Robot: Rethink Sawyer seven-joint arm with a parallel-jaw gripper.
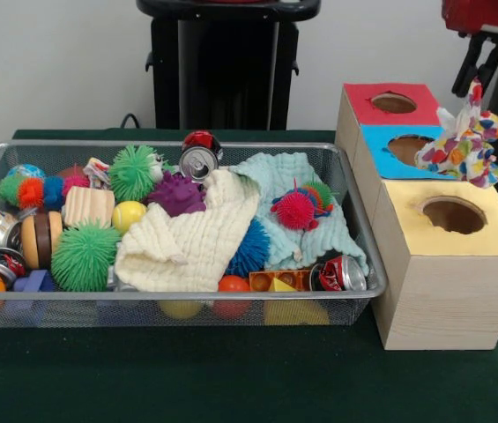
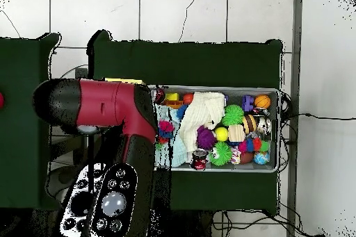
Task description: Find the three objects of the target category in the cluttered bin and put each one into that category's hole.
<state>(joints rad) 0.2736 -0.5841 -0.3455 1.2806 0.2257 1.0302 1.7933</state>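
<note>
Dark green surface (image 1: 231,379) before a pale wall; tiled floor and cables around it from overhead. Wire bin (image 1: 367,264) crammed with spiky balls, cans, a cream cloth (image 1: 187,242) and a pale blue cloth (image 1: 288,203). Beside it, three wooden boxes with round holes: red-topped (image 1: 363,110), blue-topped (image 1: 374,150), yellow-topped (image 1: 495,238). Red and black arm (image 2: 104,105) reaching over the boxes. Gripper (image 1: 483,63) at the top right edge, fingers clamped on a multicoloured patterned cloth (image 1: 463,145), dangling to the right of the blue-topped box's hole.
</note>
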